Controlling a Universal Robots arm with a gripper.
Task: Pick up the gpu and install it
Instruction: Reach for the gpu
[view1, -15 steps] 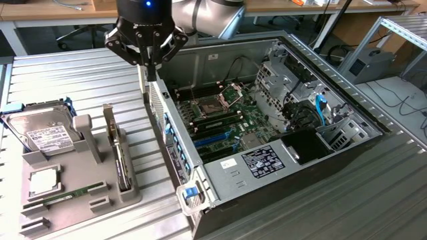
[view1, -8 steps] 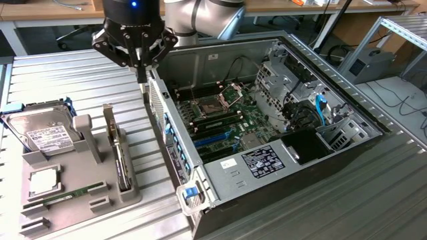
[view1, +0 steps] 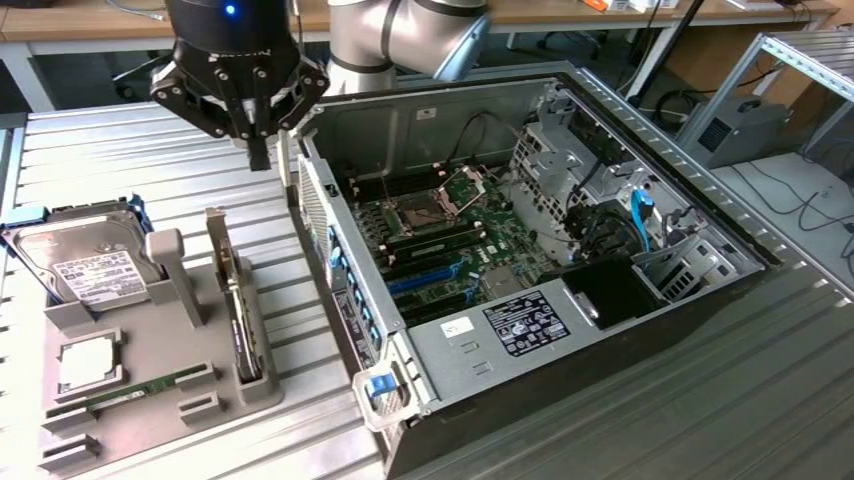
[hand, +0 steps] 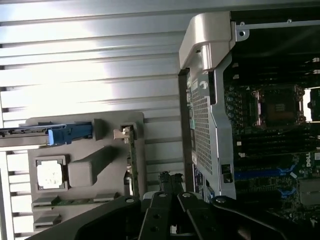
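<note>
The gpu (view1: 235, 300) is found standing on edge in a slot of the grey holder (view1: 140, 335), its silver bracket at the holder's end nearest the gripper (view1: 258, 152). The gripper is noted shut and empty, poised above the counter (view1: 134, 160) just beyond that end of the holder. For a sound pick, it is judged that the jaws must be parted, squared across the card's thin upper edge and brought down straight, so that the card is not levered sideways in its slot.
</note>
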